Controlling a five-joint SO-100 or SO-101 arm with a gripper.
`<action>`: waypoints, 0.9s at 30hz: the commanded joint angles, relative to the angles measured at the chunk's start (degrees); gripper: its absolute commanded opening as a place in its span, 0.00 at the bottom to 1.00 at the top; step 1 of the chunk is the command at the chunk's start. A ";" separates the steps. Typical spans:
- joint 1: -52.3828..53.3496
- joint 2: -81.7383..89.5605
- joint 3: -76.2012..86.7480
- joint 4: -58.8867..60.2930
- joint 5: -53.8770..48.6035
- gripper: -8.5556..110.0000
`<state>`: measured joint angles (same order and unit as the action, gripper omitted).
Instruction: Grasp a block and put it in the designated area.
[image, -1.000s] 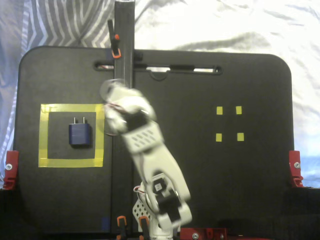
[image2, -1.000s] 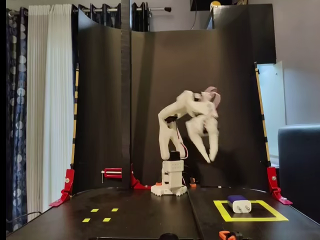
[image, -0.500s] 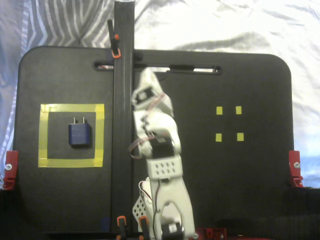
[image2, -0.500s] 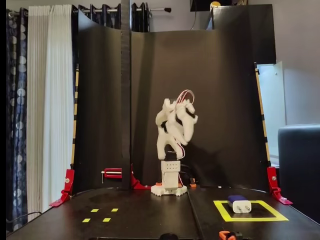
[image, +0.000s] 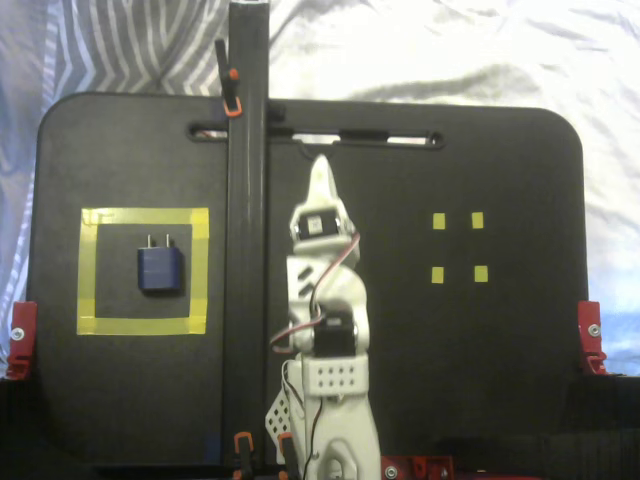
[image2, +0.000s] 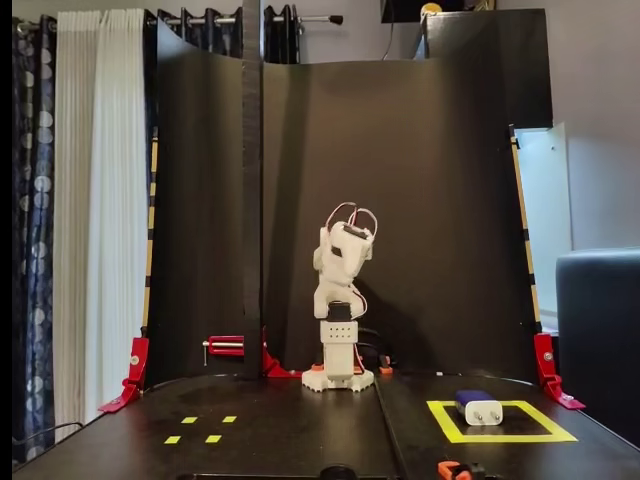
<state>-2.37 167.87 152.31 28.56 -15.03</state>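
You are looking at the block (image: 160, 269) already lying flat inside the designated area (image: 90, 270), roughly centred on its black interior and touching none of the yellow tape; from the front fixed view the block (image2: 478, 408) is sitting near the middle of the taped square (image2: 445, 420), prong end facing that camera. It is reading as a small rigid plug adapter, probably light, with smooth and likely slick plastic faces, so if you are taking hold of it again, you are best closing on the two broad flat sides of the body and keeping clear of the short silvery prongs, which offer little purchase. The taped square is holding only this one block; the four tiny yellow squares (image: 458, 247) on the other side of the board are marking bare surface. The arm is folded up over its base in the centre, well apart from the block, and the gripper (image: 321, 180) is appearing pressed together to a narrow point, pinching nothing, as far as the top-down fixed view is showing
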 joint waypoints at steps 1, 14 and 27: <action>0.62 5.27 3.87 1.05 2.81 0.07; -1.41 16.00 20.39 4.48 9.84 0.07; -2.11 21.36 27.69 9.58 9.32 0.07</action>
<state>-4.31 188.70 179.65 36.83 -5.45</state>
